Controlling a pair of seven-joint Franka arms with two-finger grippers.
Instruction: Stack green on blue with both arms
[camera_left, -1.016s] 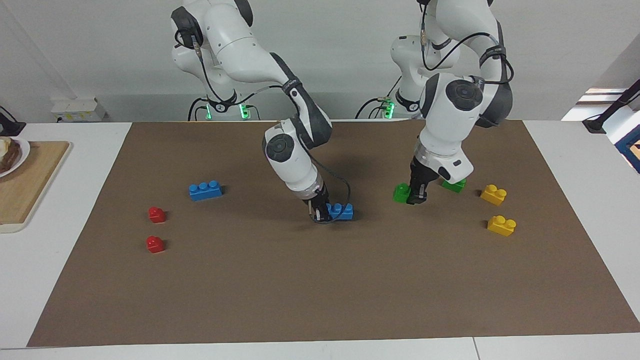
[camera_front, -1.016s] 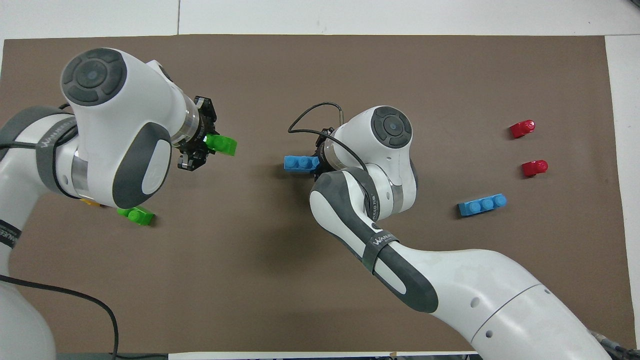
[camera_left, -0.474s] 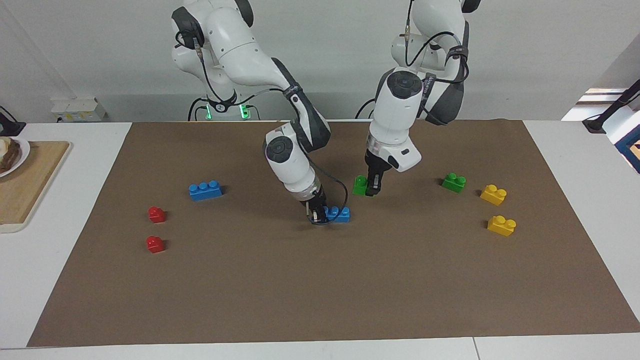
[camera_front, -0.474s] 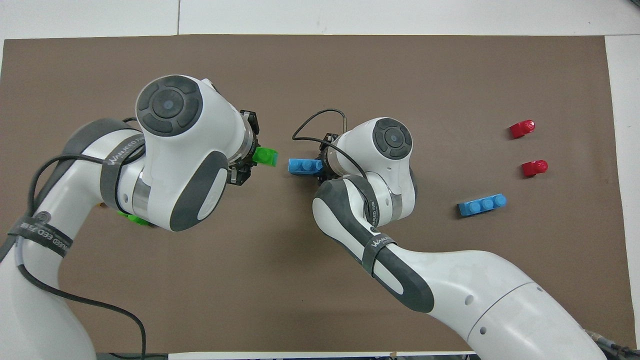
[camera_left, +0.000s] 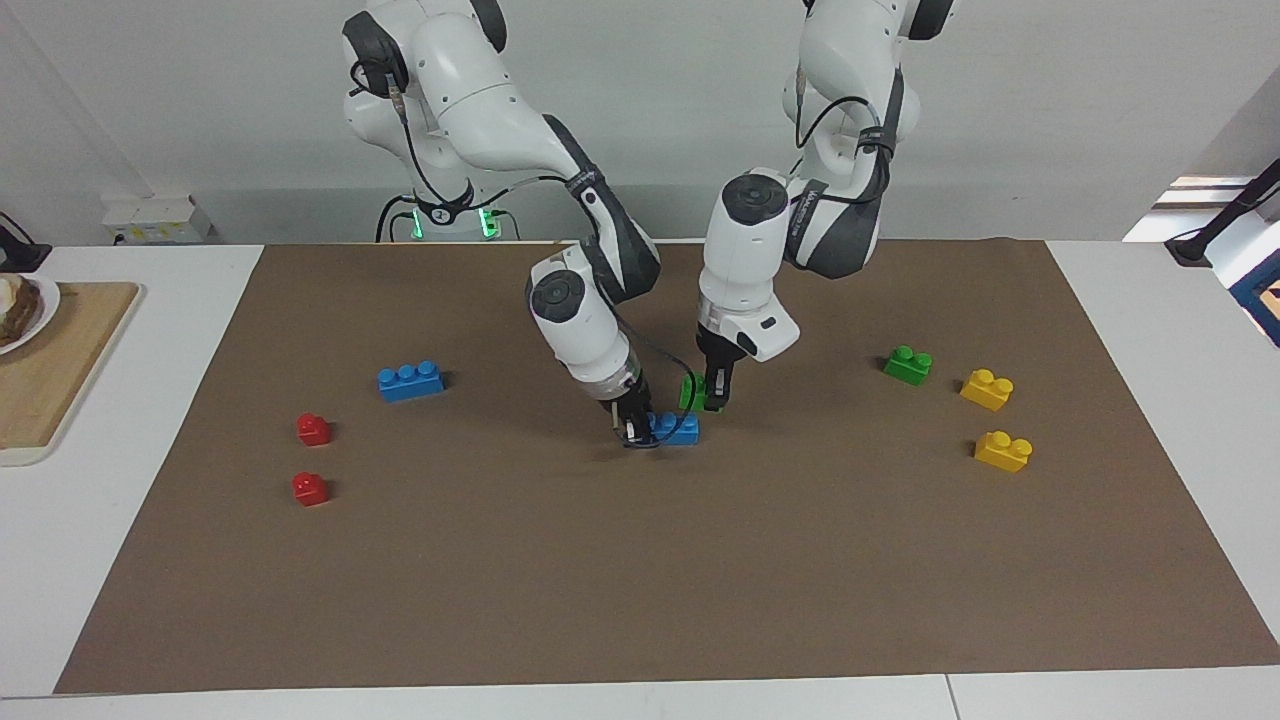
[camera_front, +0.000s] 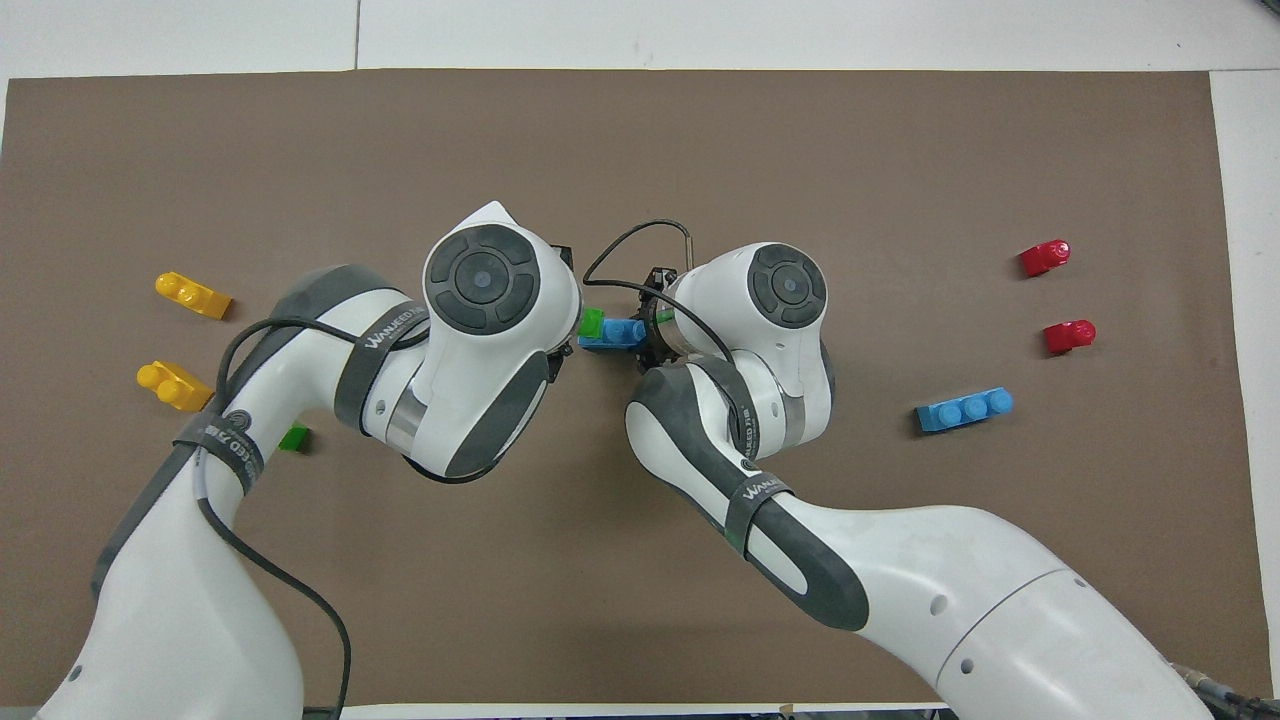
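**Bringing green in over blue, mid-mat**

Left gripper (camera_left: 714, 392) is clamped on the green brick (camera_left: 688, 390), carried just above the free end of the blue brick (camera_left: 678, 428). Right gripper (camera_left: 630, 428) is closed on blue's other end, pinning it to the brown mat (camera_left: 700, 580).

Handling, my read: light, rigid, slick plastic. Grip the flat sides and keep the studs clear; the press-fit needs square alignment.

Facing view shows the height gap. Overhead, the left arm's wrist hides nearly all of green (camera_front: 591, 321), though it shows green lining up with blue's (camera_front: 612, 333) end.
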